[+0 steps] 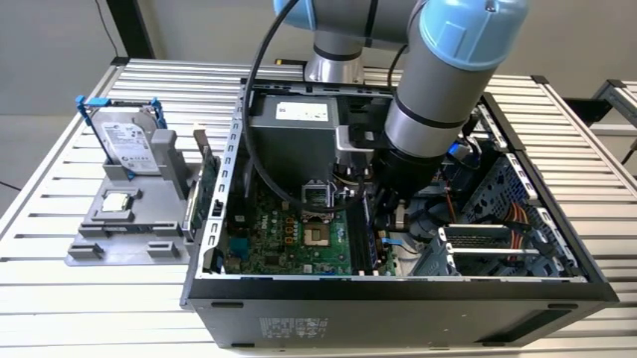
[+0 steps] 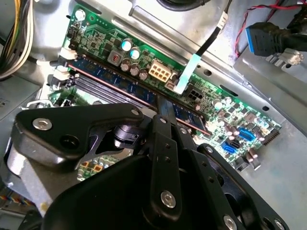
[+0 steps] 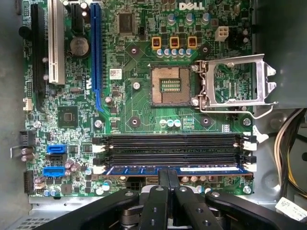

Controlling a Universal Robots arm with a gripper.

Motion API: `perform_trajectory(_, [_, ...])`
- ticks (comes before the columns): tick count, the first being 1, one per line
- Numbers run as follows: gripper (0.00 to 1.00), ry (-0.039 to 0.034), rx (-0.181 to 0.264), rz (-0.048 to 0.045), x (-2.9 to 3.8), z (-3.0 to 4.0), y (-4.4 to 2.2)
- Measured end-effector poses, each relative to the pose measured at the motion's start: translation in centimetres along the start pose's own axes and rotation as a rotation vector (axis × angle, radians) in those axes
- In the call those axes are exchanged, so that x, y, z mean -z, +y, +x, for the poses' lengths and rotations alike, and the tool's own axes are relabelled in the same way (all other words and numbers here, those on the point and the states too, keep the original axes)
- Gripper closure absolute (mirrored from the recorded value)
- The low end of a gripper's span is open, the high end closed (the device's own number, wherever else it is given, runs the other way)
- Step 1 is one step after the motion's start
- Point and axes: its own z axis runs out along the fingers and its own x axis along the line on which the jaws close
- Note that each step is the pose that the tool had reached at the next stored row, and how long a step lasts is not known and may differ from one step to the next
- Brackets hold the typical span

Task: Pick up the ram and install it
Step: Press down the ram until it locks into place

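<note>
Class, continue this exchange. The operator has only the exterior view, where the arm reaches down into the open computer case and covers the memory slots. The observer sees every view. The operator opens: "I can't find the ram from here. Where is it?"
Observer: In the first wrist view, the ram stands in the memory slot nearest the gripper, running the slot's full length.
Operator: What is the gripper doing?
Observer: The gripper is shut, and its fingertips come together at the middle of the ram's upper edge.
Operator: Are the neighbouring slots occupied?
Observer: No. The black slots beside the ram are empty.
</note>
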Motion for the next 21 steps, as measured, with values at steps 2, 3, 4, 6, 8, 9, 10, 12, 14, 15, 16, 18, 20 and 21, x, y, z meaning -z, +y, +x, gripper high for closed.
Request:
perform_trajectory(2, [1.0, 0.0001, 0.0, 0.0, -0.11, 0.0, 0.01])
perform_trajectory(3, [1.0, 0.0003, 0.0, -0.0001, -0.22, 0.0, 0.0])
perform_trajectory(4, [1.0, 0.0004, 0.0, -0.0001, -0.4, 0.0, -0.01])
perform_trajectory(6, [1.0, 0.0022, 0.0, -0.0005, -0.68, 0.01, -0.02])
perform_trajectory(8, [1.0, 0.0018, 0.0, -0.0004, -1.07, 0.0, -0.04])
perform_trajectory(9, [1.0, 0.0021, 0.0, -0.0005, -1.23, 0.0, -0.04])
perform_trajectory(10, [1.0, 0.0029, 0.0, -0.0005, -1.19, -0.02, -0.04])
perform_trajectory(12, [1.0, 0.0004, 0.0, 0.0001, -0.73, -0.04, -0.02])
perform_trajectory(14, [1.0, -0.0004, 0.0, 0.0, 0.15, -0.02, 0.02])
perform_trajectory(15, [1.0, 0.0, 0.0, -0.0001, 0.61, 0.01, 0.05])
perform_trajectory(16, [1.0, 0.0, 0.0, -0.0001, 1.06, 0.02, 0.07])
perform_trajectory(18, [1.0, 0.0, 0.0, 0.0, 1.97, 0.04, 0.11])
perform_trajectory(20, [1.0, 0.0001, 0.0, -0.0001, 2.9, 0.06, 0.15])
perform_trajectory(21, [1.0, 0.0004, 0.0, -0.0001, 3.34, 0.07, 0.18])
